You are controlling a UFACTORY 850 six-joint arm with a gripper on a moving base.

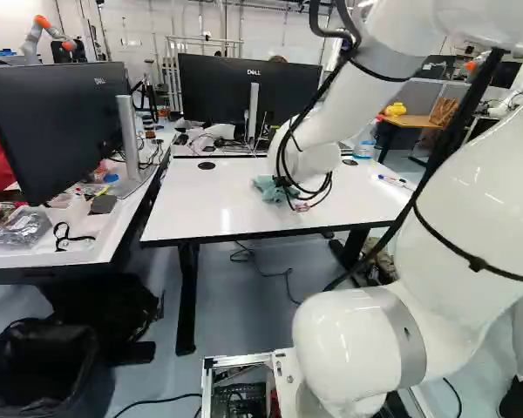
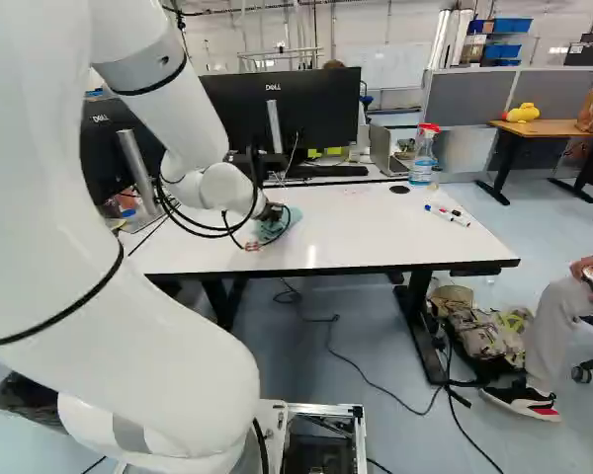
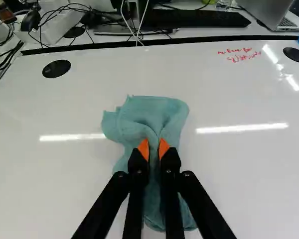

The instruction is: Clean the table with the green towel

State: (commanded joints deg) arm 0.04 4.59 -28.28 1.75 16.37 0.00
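The black gripper (image 2: 274,211) is low over the white table (image 2: 376,237) in the right base view, partly hidden by its cables. In the wrist view the gripper (image 3: 153,149) is shut on a fold of the green towel (image 3: 152,117), pinched between its orange pads. The towel lies crumpled on the tabletop, spreading ahead of the fingers and beneath them. Red handwriting (image 3: 240,54) marks the table ahead and to one side of the towel, near the far edge.
Markers (image 2: 447,214) lie toward one end of the table, and a spray bottle (image 2: 423,155) stands by its far edge. Monitors (image 1: 248,96) stand behind. A cluttered desk (image 1: 87,248) is at the left, above a black bin (image 1: 48,370). A seated person is beyond the table's right end.
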